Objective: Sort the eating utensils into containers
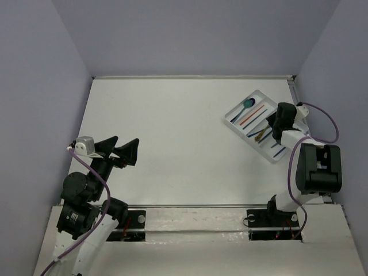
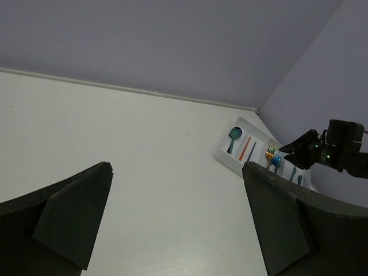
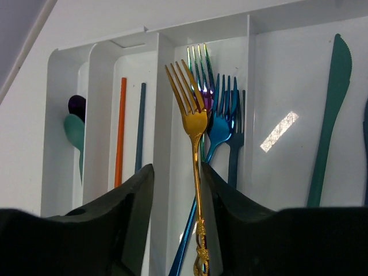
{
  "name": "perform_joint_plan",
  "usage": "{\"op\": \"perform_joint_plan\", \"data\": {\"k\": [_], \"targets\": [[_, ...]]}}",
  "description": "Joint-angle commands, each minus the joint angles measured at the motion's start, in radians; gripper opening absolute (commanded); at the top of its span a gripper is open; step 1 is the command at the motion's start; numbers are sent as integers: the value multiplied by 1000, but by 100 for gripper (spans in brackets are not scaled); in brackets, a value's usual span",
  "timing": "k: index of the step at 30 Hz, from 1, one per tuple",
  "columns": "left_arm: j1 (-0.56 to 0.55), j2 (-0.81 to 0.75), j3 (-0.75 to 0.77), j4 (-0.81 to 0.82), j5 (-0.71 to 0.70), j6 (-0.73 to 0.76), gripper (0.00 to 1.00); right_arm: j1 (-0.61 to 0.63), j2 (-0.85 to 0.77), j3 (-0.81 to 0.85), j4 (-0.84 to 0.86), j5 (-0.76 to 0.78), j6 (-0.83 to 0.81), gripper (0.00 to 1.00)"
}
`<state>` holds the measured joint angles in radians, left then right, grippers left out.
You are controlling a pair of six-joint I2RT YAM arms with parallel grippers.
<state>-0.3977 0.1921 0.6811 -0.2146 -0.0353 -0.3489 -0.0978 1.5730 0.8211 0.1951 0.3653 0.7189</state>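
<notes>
The gold fork (image 3: 195,123) stood between the fingers of the right tool (image 3: 177,172), over the white tray (image 1: 230,118) near the far right corner of the counter (image 1: 172,144). The jaws were part-way apart. A clear gap showed on 1 side of the handle and the other side lay against a finger, so nothing looked clamped (whether the fork already rested on the forks beneath could not be told). The left tool (image 1: 119,150) hung wide apart and empty over the counter's near left area, well apart from the tray.

The likeliest trouble, I judged, lay at the tines. They overlapped the divider wall (image 3: 163,103) beside the fork compartment, so the fork could perch on that wall or tip into the neighbouring slot with the orange-red utensil (image 3: 121,132). The handle leaning on 1 finger could also drag if the tool lifted, swinging the fork askew across the 3 other forks (image 3: 221,123).

Its long axis ran nearly along the compartment, slanting slightly toward the divider at the tine end. The tines pointed away from the tool, the same way as the other forks' tines. The tray sat skewed, so that axis lay diagonal to the counter's edges.
</notes>
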Motion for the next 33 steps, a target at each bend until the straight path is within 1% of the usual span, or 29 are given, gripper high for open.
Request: {"op": "perform_joint_plan", "data": {"k": [1, 4, 6, 8, 9, 10, 11, 12, 13, 14, 15, 16, 17, 18, 20, 21, 22, 24, 26, 29, 30, 33], "targets": [[-4, 6, -2, 49, 2, 11, 99, -3, -45, 26, 38, -29, -10, 48], [-4, 18, -2, 50, 0, 11, 99, -3, -99, 18, 38, -43, -27, 50], [-4, 33, -2, 50, 5, 14, 99, -3, -178, 7, 43, -100, -42, 53], [5, 43, 0, 50, 8, 13, 99, -3, -280, -5, 46, -207, -49, 56], [5, 49, 1, 49, 8, 14, 99, -3, -316, -13, 49, -248, -49, 60], [5, 56, 3, 47, 9, 14, 99, 6, -356, -22, 46, -285, -46, 67], [16, 59, 5, 49, 9, 14, 99, 30, -442, -39, 40, -340, -44, 70], [16, 61, 6, 47, 9, 17, 99, 42, -487, -46, 30, -357, -36, 97], [25, 63, 8, 46, 8, 19, 99, 43, -533, -53, -11, -403, -24, 100], [25, 61, 9, 46, 6, 21, 99, 56, -582, -59, -31, -477, -10, 100], [25, 58, 9, 47, 3, 22, 99, 66, -682, -80, -40, -520, -3, 100], [25, 55, 8, 49, 3, 24, 99, 66, -735, -89, -43, -569, 4, 100], [25, 49, 6, 53, 5, 27, 99, 66, -787, -95, -52, -659, 8, 100], [25, 46, 6, 55, 6, 27, 99, 66, -883, -94, -69, -690, 8, 100], [25, 29, 24, 44, 3, 30, 99, 66, -971, -56, -173, -744, -10, 100], [25, 20, 32, 44, 3, 39, 99, 66, -1013, -33, -213, -752, -42, 100], [25, -6, 40, 49, -5, 44, 99, 66, -1086, 13, -306, -756, -55, 100], [25, -29, 63, 70, -34, 36, 99, 66, -1148, 53, -397, -750, -81, 100], [25, -46, 104, 93, -40, 31, 99, 66, -1220, 94, -437, -732, -84, 100], [25, -30, 165, 104, -26, 24, 99, 66, -1262, 124, -494, -724, -102, 100], [25, -23, 207, 103, -22, 24, 99, 66, -1275, 133, -506, -721, -107, 100], [25, -10, 268, 81, -14, 30, 99, 66, -1309, 125, -546, -707, -121, 100]]}}
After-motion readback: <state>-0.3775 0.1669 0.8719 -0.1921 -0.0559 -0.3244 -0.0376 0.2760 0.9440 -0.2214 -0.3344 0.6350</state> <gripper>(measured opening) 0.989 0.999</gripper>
